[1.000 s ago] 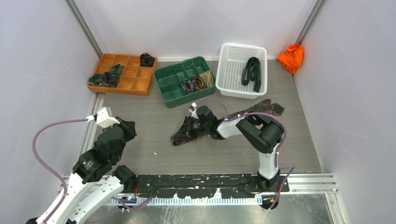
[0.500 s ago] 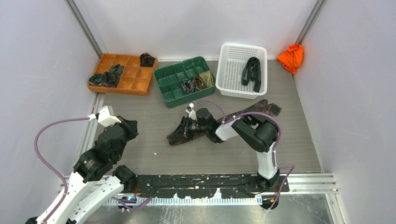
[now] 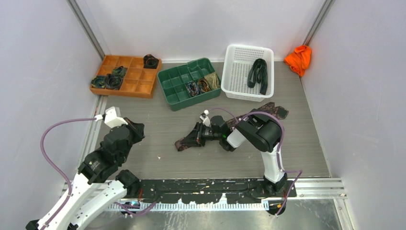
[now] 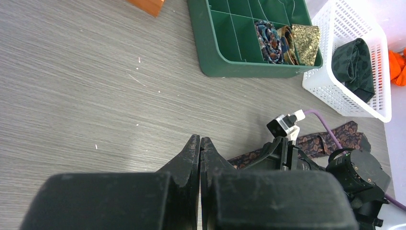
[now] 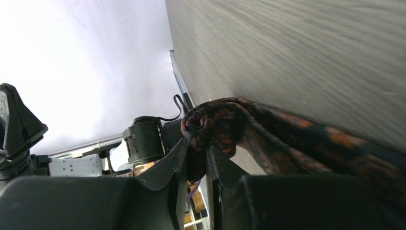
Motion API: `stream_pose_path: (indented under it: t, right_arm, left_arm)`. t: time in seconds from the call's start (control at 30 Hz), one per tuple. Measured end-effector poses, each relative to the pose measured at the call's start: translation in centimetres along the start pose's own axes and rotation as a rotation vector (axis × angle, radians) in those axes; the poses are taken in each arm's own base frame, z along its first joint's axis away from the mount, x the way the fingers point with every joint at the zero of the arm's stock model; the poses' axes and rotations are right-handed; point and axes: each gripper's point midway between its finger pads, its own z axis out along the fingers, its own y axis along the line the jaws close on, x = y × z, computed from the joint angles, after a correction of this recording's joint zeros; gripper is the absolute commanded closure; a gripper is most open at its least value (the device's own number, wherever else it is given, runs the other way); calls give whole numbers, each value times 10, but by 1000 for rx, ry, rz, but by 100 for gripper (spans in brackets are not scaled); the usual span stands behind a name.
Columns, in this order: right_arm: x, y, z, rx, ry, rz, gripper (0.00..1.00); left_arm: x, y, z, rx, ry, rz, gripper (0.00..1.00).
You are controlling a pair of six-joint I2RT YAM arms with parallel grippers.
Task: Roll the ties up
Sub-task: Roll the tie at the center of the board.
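L gripper [image 4: 200,143], lower left of frame: jaws pressed together, over the table [image 3: 158,158]. Upper left: orange tray [image 3: 143,87] w/ coiled ties [image 3: 107,81]. Next, green tray [image 3: 174,91], more coils [image 3: 201,86]. Centre: brown tie [image 3: 184,143] lying across table, R gripper [image 5: 196,160] clamped on its curled end. Upper right: white basket [image 3: 237,62] w/ dark tie [image 3: 258,74].

site: lab test cell | cues: white enclosure walls [image 3: 201,24]; aluminium rail [image 3: 318,186]

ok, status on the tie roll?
Right gripper shut on brown tie, end bunched up. Left gripper shut, empty, off to the side. Nothing in the way.
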Motion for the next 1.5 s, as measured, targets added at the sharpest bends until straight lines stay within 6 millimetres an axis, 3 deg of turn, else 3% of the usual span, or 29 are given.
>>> stream_pose_path:
  t: [0.27,0.47,0.63,0.9,1.17,1.27,1.37,1.43,1.5]
  right_arm:
    - [-4,-38,-13,151,-10,3,71]
    - [-10,-29,-19,312,-17,-152,57]
    - [-8,-17,-19,443,-6,-294,56]
    - [2,-42,-27,720,14,-399,56]
    - [-6,-43,-36,837,-23,-488,50]
    - [-5,-35,-43,869,-44,-545,47]
    - [-3,-8,-53,885,-89,-627,39]
    - [-5,18,-62,896,-150,-695,7]
    - [-10,50,-76,920,-239,-779,0]
  left_arm:
    - [0,-2,0,10,2,-4,100]
    - [2,-1,0,10,3,-3,100]
    - [6,1,1,7,10,0,100]
    - [8,6,-3,19,5,-11,100]
    - [4,13,-12,28,-20,-31,100]
    - [3,15,-14,28,-26,-33,100]
    - [3,17,-15,23,-28,-32,100]
    - [5,19,-16,19,-24,-29,100]
    - [5,20,-16,16,-23,-27,100]
